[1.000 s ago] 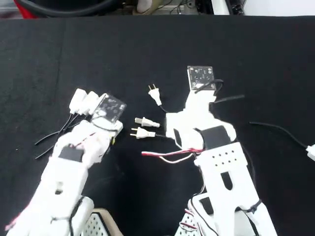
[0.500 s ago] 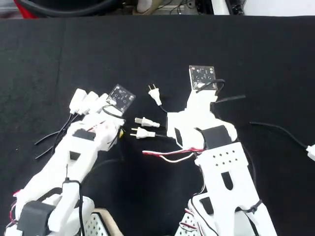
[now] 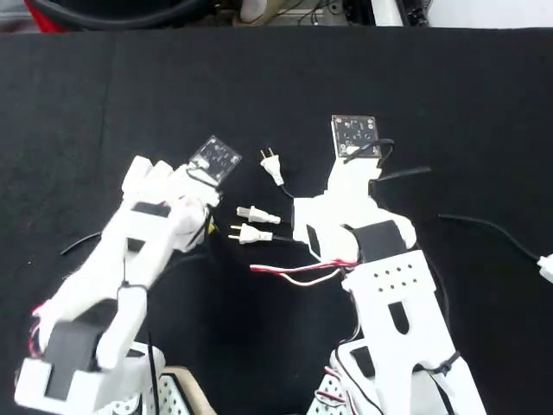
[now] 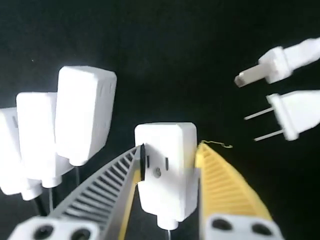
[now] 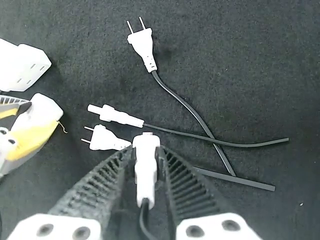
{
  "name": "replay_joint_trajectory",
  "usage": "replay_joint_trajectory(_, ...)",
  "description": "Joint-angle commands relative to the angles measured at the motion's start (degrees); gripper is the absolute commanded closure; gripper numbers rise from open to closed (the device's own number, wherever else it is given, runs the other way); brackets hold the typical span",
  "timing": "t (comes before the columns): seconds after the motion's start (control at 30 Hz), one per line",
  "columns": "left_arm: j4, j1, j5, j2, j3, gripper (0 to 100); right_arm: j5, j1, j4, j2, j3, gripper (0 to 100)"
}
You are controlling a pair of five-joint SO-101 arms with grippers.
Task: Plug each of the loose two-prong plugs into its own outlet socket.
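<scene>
My left gripper (image 4: 167,150) is part open around a white outlet socket (image 4: 165,165), with its slots facing up. Three more sockets (image 4: 82,115) lie side by side just beside it, also seen at the left of the black table as sockets (image 3: 145,175). Two loose plugs (image 4: 292,117) point their prongs toward that socket. My right gripper (image 5: 145,150) is shut on a white plug (image 5: 145,167) whose cord runs back between the fingers. Close by lie a two-prong plug (image 5: 105,141), a plug on its side (image 5: 112,116) and a farther plug (image 5: 141,42). The left gripper (image 3: 197,207) and right gripper (image 3: 295,232) flank these plugs (image 3: 251,233).
Black cords (image 5: 220,142) trail from the plugs across the black cloth (image 3: 449,95). Another white connector (image 3: 546,268) with a black cord (image 3: 484,226) sits at the right edge. Red and white wires (image 3: 294,272) hang off the right arm.
The left arm has come down and its wrist has swung right and farther back, toward the plugs. The right arm and the loose plugs have stayed put.
</scene>
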Motion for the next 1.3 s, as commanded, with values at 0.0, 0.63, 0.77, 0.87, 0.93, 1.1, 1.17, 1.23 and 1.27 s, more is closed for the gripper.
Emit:
replay_joint_trajectory(0.0,7.5,-0.4,-2.6,6.5,-7.9,80,0.4,0.3,0.5,0.1,-2.7,98.7)
replay_joint_trajectory(0.63,14.3,0.3,-5.0,0.4,-5.4,95,0.4,0.3,0.3,0.2,-2.6,98.7)
replay_joint_trajectory(0.77,14.6,5.5,-2.6,-12.9,4.4,95,0.4,0.4,0.4,0.2,-2.6,98.7)
replay_joint_trajectory(0.87,14.7,8.9,-1.9,-25.3,13.0,95,0.4,0.6,0.6,0.2,-2.7,98.7)
replay_joint_trajectory(0.93,14.7,9.6,-0.7,-32.2,16.8,95,0.4,0.6,0.6,0.2,-2.7,98.7)
replay_joint_trajectory(1.1,21.8,15.3,-0.1,-42.3,18.9,95,0.4,0.7,0.8,0.2,-2.8,98.7)
replay_joint_trajectory(1.17,24.2,20.1,2.7,-44.5,18.9,95,1.1,2.5,1.9,0.1,-3.5,98.7)
replay_joint_trajectory(1.23,24.3,23.8,4.2,-45.9,18.9,95,3.5,5.5,5.5,0.0,-6.1,98.7)
replay_joint_trajectory(1.27,23.3,25.3,4.4,-46.0,18.8,95,4.4,7.7,8.3,0.0,-8.1,98.7)
